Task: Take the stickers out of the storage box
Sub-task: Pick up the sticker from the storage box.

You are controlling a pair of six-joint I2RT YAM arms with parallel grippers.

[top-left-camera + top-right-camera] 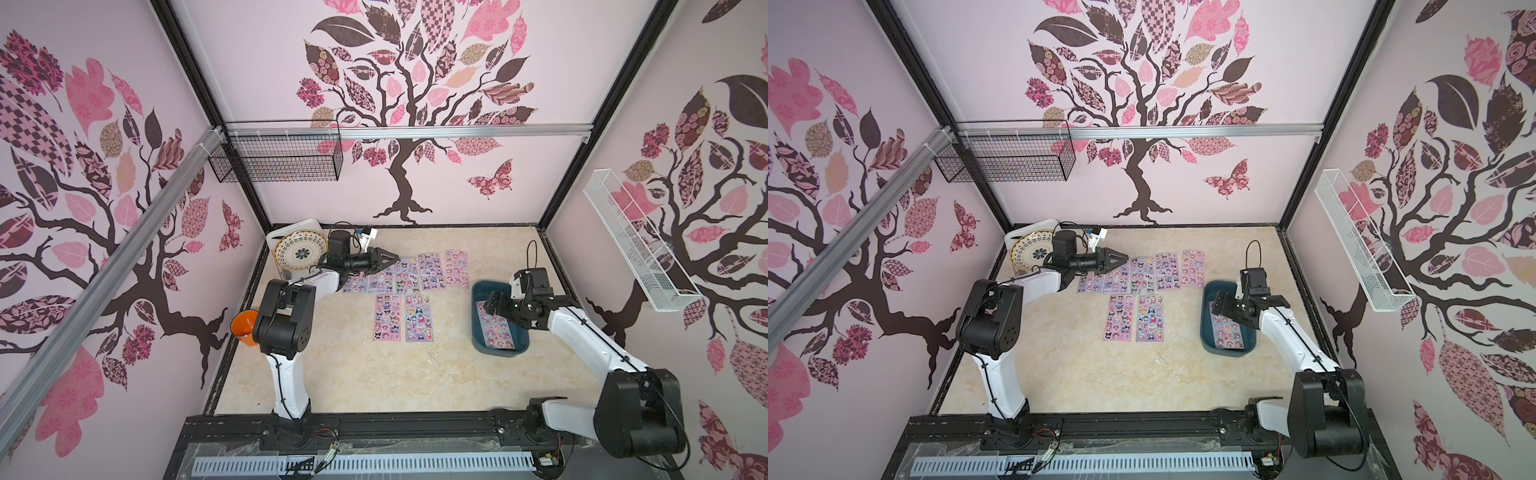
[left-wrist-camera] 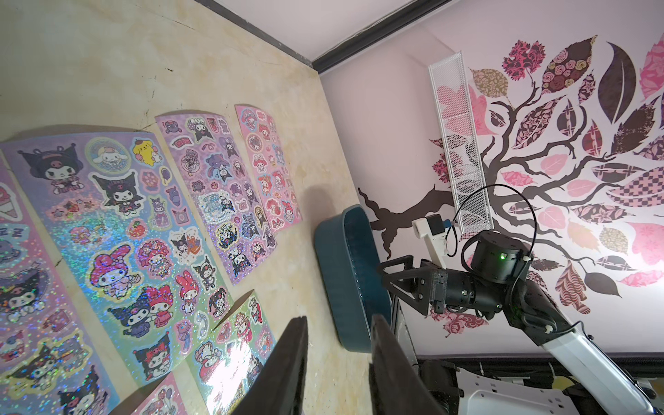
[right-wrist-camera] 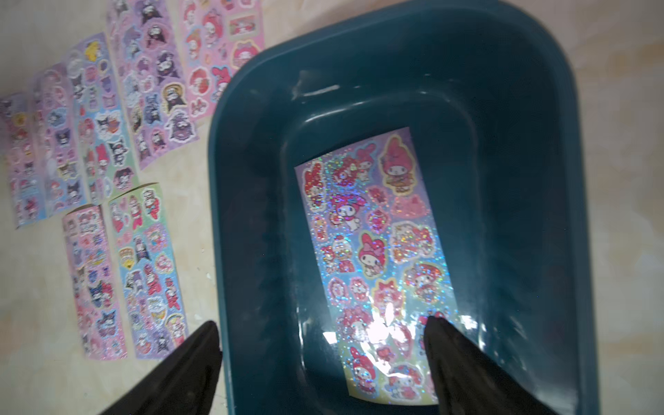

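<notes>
The storage box (image 1: pixel 478 328) is a dark teal tub at the right of the table. One sticker sheet (image 3: pixel 377 251) lies flat on its floor, also seen in a top view (image 1: pixel 496 328). My right gripper (image 3: pixel 321 323) hangs open above the box's far end, one finger over the rim, the other over the sheet, holding nothing. Several stickers (image 1: pixel 432 270) lie in a row on the table, with two more (image 1: pixel 403 318) below them. My left gripper (image 1: pixel 392 259) hovers over the row's left end, jaws apart and empty (image 2: pixel 339 319).
A patterned plate (image 1: pixel 300 249) on a white tray stands at the back left corner. An orange cup (image 1: pixel 244 328) sits by the left arm's base. A black wire basket (image 1: pixel 278 153) and a white one (image 1: pixel 636 241) hang on the walls.
</notes>
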